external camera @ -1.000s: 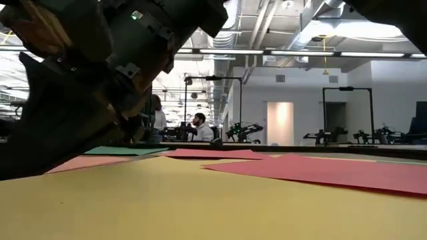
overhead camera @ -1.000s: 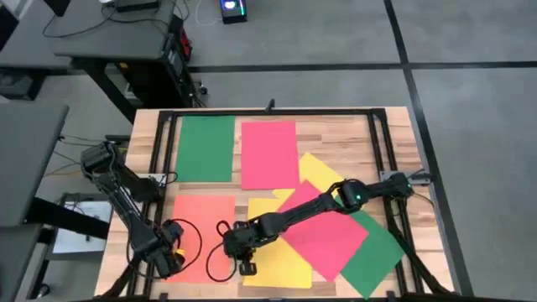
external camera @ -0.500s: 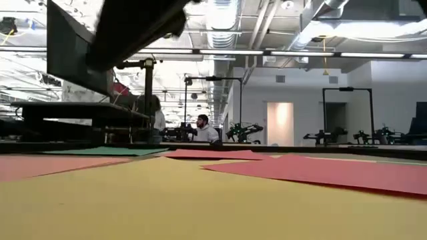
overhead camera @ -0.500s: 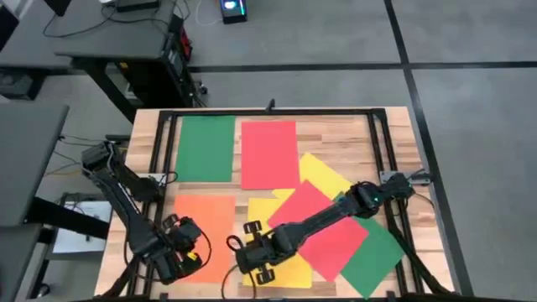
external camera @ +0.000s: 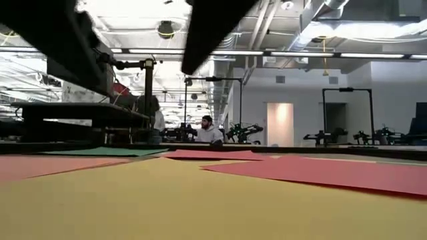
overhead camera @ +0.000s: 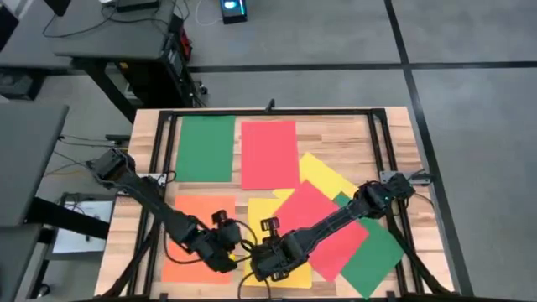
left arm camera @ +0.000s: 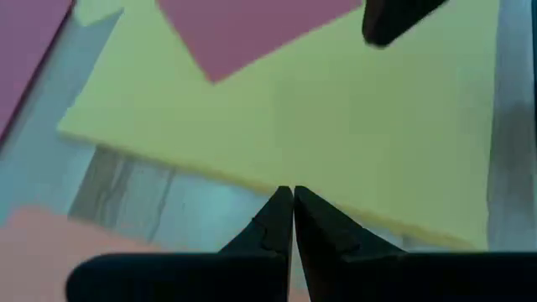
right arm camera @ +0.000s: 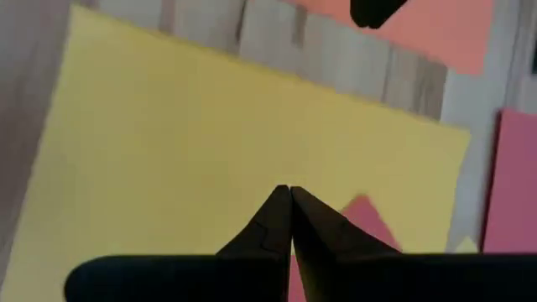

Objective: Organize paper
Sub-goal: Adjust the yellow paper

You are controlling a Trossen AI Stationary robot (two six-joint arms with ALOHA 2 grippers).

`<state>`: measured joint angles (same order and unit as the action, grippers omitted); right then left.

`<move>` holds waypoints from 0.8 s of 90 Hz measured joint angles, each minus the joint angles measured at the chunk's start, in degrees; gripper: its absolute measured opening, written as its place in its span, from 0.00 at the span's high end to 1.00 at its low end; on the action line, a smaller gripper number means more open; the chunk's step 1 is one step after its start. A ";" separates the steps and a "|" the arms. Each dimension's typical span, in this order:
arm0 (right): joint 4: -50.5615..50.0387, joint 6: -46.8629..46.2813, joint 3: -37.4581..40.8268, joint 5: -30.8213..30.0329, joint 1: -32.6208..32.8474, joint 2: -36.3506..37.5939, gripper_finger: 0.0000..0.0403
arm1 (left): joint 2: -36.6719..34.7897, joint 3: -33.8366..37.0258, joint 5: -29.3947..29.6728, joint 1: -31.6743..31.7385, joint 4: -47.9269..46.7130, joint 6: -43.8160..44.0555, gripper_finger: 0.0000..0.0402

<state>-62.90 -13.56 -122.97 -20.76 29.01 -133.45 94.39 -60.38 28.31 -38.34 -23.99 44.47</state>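
Observation:
Several sheets of paper lie flat on the table. A green sheet (overhead camera: 205, 148) and a red sheet (overhead camera: 268, 154) lie at the far side, an orange sheet (overhead camera: 195, 225) near left. A yellow sheet (overhead camera: 289, 273) lies near the middle, partly under a tilted red sheet (overhead camera: 329, 231). Another yellow sheet (overhead camera: 323, 174) and a green sheet (overhead camera: 375, 254) lie under that one. My left gripper (left arm camera: 292, 193) is shut over the yellow sheet's left edge (left arm camera: 210, 172). My right gripper (right arm camera: 289, 191) is shut over the same yellow sheet (right arm camera: 193, 143), facing the left one. In the low view nothing reaches down to the paper.
A black frame (overhead camera: 168, 126) runs around the table top. Loose cables lie by the grippers near the front edge. The two grippers (overhead camera: 239, 249) (overhead camera: 260, 252) stand close together, tips toward each other. Beyond the table stand desks, and a person sits far off (external camera: 208, 130).
My left gripper has travelled from the near left corner toward the table's right, across the orange sheet to the yellow sheet's left edge. My right gripper has shifted a little toward the right. The dark gripper body low in the low view has risen out of it.

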 joint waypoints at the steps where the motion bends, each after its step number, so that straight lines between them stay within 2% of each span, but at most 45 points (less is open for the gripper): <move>1: 0.11 -0.37 1.00 -0.38 0.13 0.52 1.00 | 0.14 0.00 -0.10 0.21 0.32 -0.28 1.00; 13: 8.47 -4.27 17.41 -4.04 1.49 11.44 1.00 | 1.60 0.02 -2.18 2.45 4.24 -3.99 1.00; 31: 35.13 -10.27 52.30 -5.57 1.78 34.63 1.00 | 4.72 0.00 -4.47 6.06 11.36 -10.13 1.00; 41: 48.39 -12.60 66.89 -6.08 1.07 43.99 1.00 | 7.38 0.00 -7.99 8.80 12.47 -10.80 1.00; 47: 53.41 -14.45 72.39 -6.03 0.83 48.10 1.00 | 8.84 0.00 -10.95 10.22 12.84 -10.85 1.00; 54: 55.63 -16.04 76.37 -5.79 0.93 51.37 1.00 | 10.10 0.00 -11.77 11.28 13.09 -10.87 1.00; 72: 55.75 -16.48 78.69 -6.33 0.97 53.58 1.00 | 11.70 0.00 -13.36 11.69 13.32 -11.06 1.00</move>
<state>-7.15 -30.04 -44.29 -27.09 29.98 -79.87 106.09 -60.38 14.95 -26.65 -10.67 33.41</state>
